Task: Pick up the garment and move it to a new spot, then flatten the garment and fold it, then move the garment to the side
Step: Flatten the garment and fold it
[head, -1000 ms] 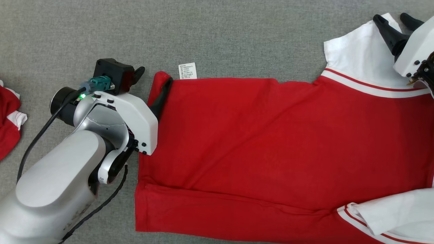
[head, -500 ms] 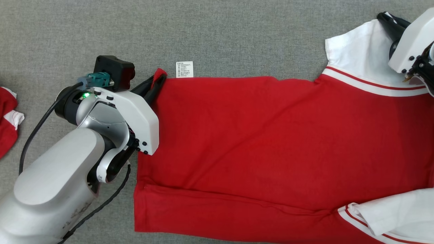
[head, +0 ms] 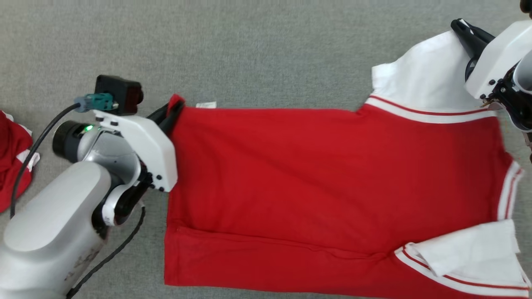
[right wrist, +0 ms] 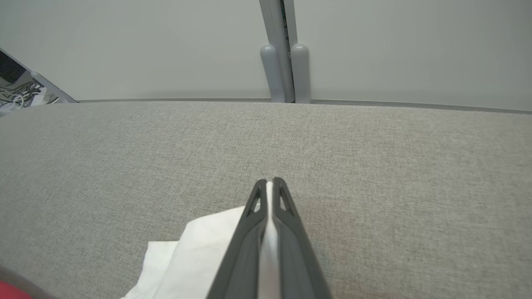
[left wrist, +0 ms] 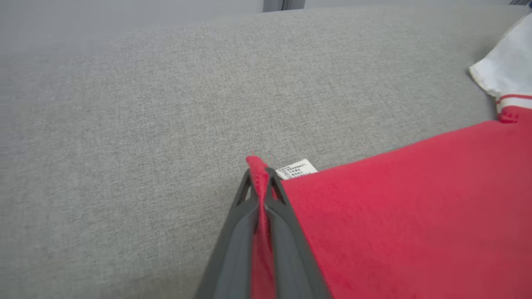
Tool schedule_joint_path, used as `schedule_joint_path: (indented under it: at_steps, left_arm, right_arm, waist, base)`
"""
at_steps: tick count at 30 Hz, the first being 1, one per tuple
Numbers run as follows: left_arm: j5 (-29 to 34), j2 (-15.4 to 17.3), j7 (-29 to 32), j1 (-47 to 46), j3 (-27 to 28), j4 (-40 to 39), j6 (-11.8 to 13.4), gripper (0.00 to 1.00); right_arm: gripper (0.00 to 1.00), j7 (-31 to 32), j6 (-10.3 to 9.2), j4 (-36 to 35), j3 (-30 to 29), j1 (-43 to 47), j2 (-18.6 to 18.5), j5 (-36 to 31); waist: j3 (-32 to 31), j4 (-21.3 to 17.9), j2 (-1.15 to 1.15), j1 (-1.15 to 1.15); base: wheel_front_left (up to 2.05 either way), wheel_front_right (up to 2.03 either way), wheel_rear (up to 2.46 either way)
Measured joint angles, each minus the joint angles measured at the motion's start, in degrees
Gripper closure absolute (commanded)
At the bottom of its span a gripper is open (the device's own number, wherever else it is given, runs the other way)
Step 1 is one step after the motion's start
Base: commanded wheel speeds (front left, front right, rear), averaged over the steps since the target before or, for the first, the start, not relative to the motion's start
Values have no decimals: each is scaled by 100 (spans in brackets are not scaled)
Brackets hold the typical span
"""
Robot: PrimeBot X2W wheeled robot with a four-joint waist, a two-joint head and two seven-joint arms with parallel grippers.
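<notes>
Head view has the garment point(head: 316, 174) lying long axis left to right on the grey tabletop point(head: 249, 50). The left end effector point(head: 172, 109) is clenched on its far hem corner, the right end effector point(head: 457, 24) on the far white sleeve point(head: 424, 74); the fold should come toward the robot.

The garment point(head: 332, 174) was a red shirt with white sleeves and thin red and white stripes at the seams. It lay spread sideways on the grey cloth surface point(head: 249, 50), hem to the left. The far sleeve point(head: 419, 79) was lifted a little; the near sleeve point(head: 465, 253) lay flat. A long crease ran along its near part. A small white label point(head: 206, 105) stuck out at the raised far hem corner.
</notes>
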Motion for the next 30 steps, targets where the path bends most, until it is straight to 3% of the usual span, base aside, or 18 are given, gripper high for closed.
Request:
schedule_joint_path:
  at_steps: [6,12,21,26,30]
  left_arm:
    - [-214,89,66,238,42,257,-49,100]
    - [-505,96,271,441,-27,586,-327,100]
    - [-1053,97,1729,461,-511,1045,-905,100]
    - [-1414,123,2483,456,-639,1104,-1043,100]
    - [-1490,151,2657,434,-678,1111,-1100,100]
  right_arm:
    - [100,-227,0,37,126,159,-121,360]
    - [100,-286,0,-112,396,459,-196,744]
    - [100,-27,0,-257,893,894,-439,1194]
    - [100,299,0,-465,1093,1055,-631,1441]
    - [100,611,0,-641,1255,1195,-836,1599]
  waist:
    - [-397,-138,0,0]
    - [-868,-257,0,0]
    - [-1585,-406,0,0]
    - [-1845,-476,0,0]
    - [-1930,-525,0,0]
  base:
    - [0,0,0]
    - [0,0,0]
    - [0,0,0]
    - [0,0,0]
    - [0,0,0]
